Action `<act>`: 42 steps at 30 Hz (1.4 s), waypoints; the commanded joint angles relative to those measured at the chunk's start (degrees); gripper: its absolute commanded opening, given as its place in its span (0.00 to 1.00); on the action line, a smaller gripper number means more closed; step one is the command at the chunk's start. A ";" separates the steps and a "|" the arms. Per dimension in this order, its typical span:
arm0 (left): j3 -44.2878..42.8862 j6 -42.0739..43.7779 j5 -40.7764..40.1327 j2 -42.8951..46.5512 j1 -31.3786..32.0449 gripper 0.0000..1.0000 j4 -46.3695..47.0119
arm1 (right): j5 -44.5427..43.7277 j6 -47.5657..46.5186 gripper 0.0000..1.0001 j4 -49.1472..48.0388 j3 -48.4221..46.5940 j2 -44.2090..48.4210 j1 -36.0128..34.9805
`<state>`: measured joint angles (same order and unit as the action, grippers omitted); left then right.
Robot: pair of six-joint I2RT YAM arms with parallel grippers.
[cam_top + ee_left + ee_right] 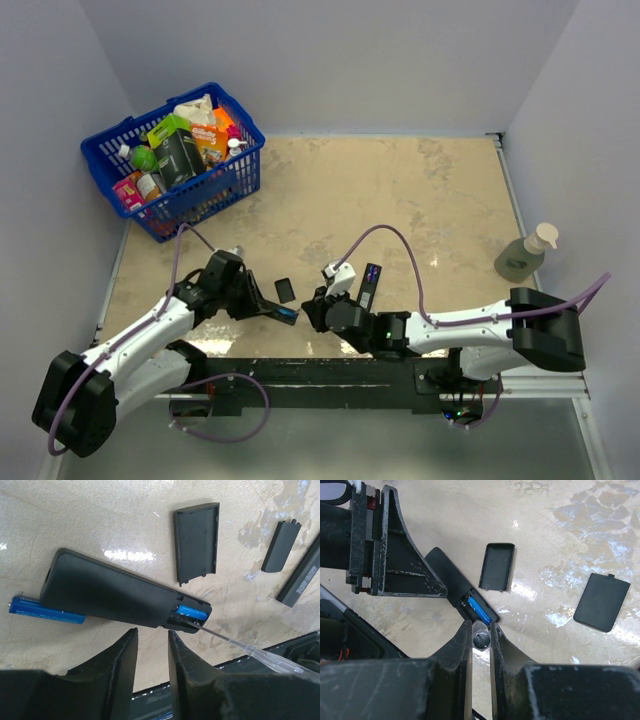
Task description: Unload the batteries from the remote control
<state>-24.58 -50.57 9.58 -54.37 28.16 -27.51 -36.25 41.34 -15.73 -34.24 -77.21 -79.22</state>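
Observation:
A black remote control (115,592) lies face down with its battery bay open. One bright blue battery (192,612) sits in the bay, also seen in the right wrist view (480,609). A second blue battery (45,611) lies loose on the table, partly under the remote's far end. My right gripper (481,627) is shut on a clear-handled screwdriver (481,639) whose thin shaft (250,650) reaches into the bay beside the battery. My left gripper (152,635) is open and empty, with its fingertips at the remote's long edge. From above, the two grippers (262,305) (312,312) face each other across the remote (283,313).
Two flat black covers (196,542) (281,546) lie just beyond the remote. A second black remote (370,285) lies to the right. A blue basket (200,195) of groceries stands at the back left. A soap pump bottle (525,255) stands at the right edge.

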 commanded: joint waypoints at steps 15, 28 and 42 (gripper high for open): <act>3.22 -5.15 -3.87 -1.18 6.38 0.14 2.63 | -4.62 4.54 0.00 11.42 3.74 5.58 -1.38; -0.12 -3.75 -9.40 -7.50 7.35 0.12 4.92 | -4.36 6.12 0.00 14.41 3.83 7.42 -3.66; -2.93 -1.82 -9.41 -13.13 7.35 0.13 9.05 | -2.86 7.18 0.00 13.09 1.81 8.04 -6.21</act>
<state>-26.37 -54.26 3.20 -66.46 35.44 -21.26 -39.48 48.45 -5.30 -31.35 -68.77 -84.75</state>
